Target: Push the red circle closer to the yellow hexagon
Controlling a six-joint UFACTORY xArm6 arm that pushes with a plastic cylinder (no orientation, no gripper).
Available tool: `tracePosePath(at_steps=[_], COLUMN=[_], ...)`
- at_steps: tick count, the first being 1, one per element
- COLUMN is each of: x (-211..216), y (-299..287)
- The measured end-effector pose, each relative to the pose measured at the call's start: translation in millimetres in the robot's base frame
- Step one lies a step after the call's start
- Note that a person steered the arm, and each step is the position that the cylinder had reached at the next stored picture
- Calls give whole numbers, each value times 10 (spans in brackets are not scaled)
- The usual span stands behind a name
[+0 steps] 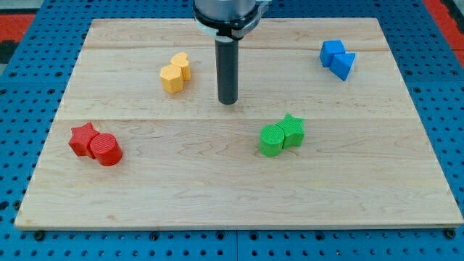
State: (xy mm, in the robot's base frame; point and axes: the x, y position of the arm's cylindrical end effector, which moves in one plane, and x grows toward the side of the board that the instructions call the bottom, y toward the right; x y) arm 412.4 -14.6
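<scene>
The red circle (106, 149) lies at the view's left, touching a red star (83, 138) on its left. The yellow hexagon (172, 78) sits at the upper middle-left, touching a yellow heart-like block (181, 65) just above and right of it. My tip (228, 101) stands on the board right of the yellow pair and far up and right of the red circle, touching no block.
A green circle (272, 140) and green star (292, 131) touch each other right of centre. Two blue blocks, a cube (332, 52) and a triangle-like one (344, 64), sit at the upper right. The wooden board (217, 203) lies on a blue pegboard surface.
</scene>
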Motion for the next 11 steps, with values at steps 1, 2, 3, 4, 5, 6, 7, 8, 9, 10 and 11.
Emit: tracePosePath(at_steps=[1,2,3,4,5,6,7,8,9,10,11], x=[534,1318,1883,1903,1564,1564,1564,1564,1564,1413,1150], y=[-153,-433,-1139,-1664,-1812,-1813,-1872,-1874,-1874,-1856,-1670])
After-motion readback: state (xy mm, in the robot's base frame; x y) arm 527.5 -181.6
